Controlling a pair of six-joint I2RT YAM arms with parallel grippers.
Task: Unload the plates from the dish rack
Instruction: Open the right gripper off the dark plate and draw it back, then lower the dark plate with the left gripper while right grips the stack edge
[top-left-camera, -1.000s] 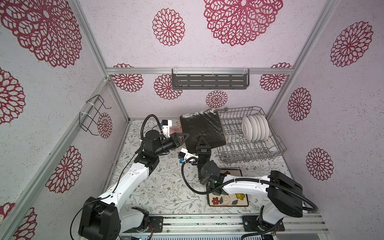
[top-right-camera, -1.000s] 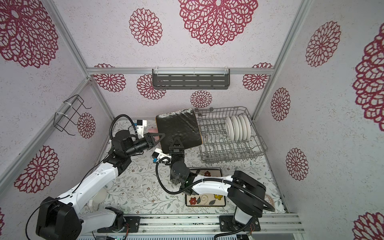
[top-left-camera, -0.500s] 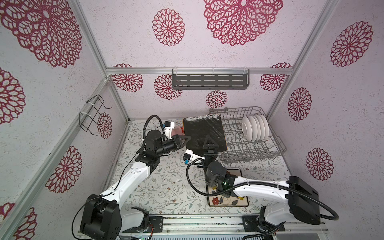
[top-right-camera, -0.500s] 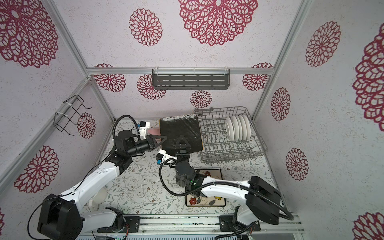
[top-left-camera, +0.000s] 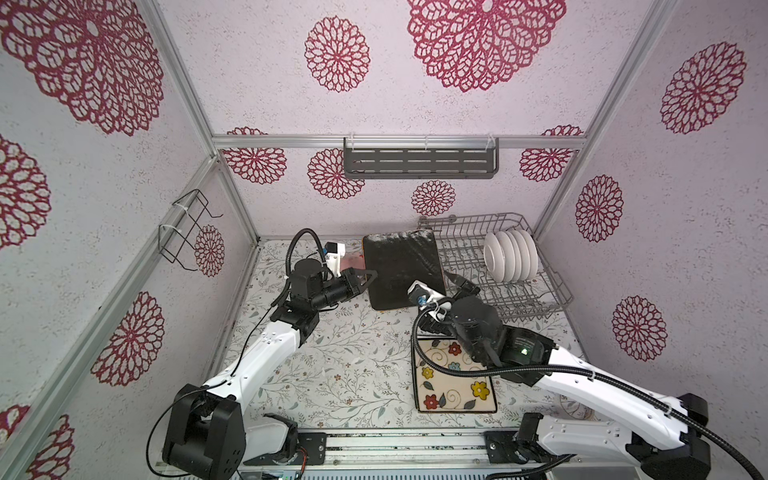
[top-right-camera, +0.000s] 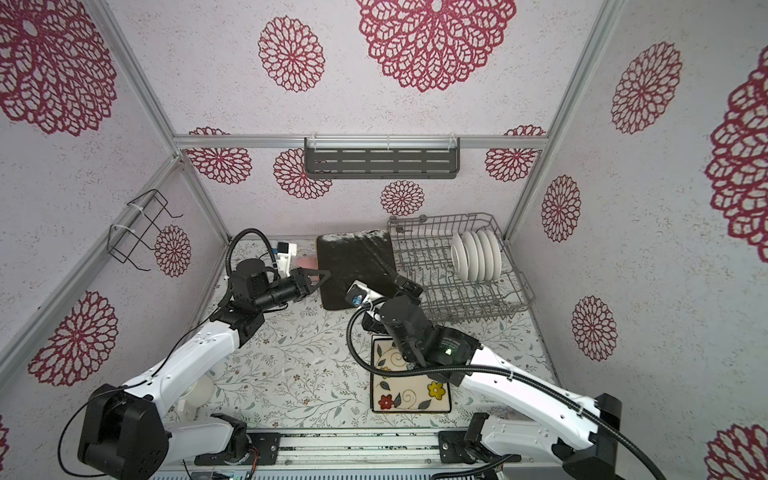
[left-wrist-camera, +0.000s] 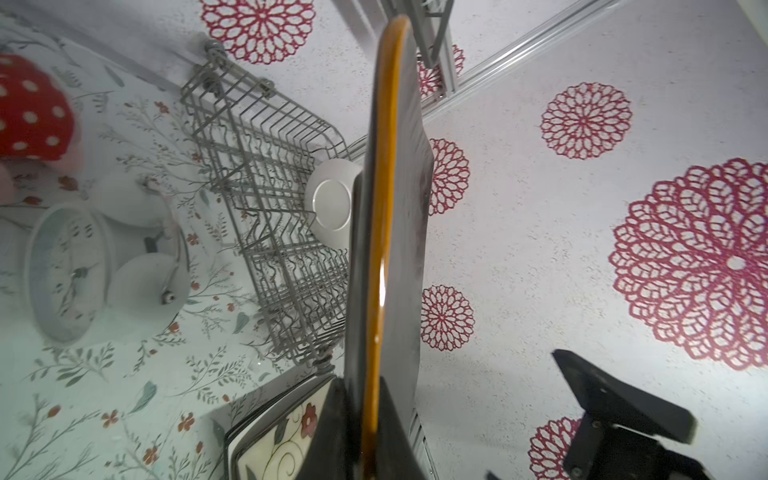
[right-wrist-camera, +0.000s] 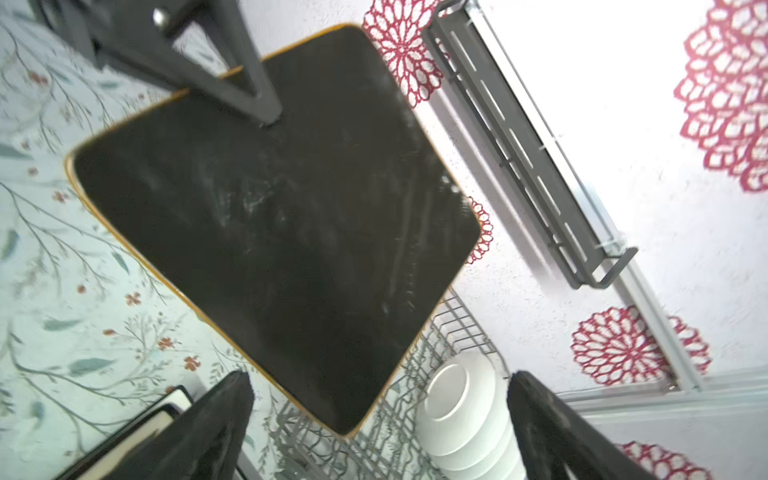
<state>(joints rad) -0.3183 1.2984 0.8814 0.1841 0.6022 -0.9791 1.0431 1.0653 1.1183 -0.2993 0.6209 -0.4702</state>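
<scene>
Two hands work beside the dish rack (top-left-camera: 498, 266). L hand (top-left-camera: 368, 277) is clamped on the left edge of a dark square plate (top-left-camera: 401, 270), held tilted above the bench (top-left-camera: 332, 365), just left of the rack. R hand (right-wrist-camera: 380, 419) has jaws spread wide, gripping nothing, near the plate's lower right corner. Approx. five round white plates (top-left-camera: 511, 254) stand upright in the rack's far right rows. Cream flowered plate (top-left-camera: 453, 386) lies flat on the bench near front, partly under the R arm.
</scene>
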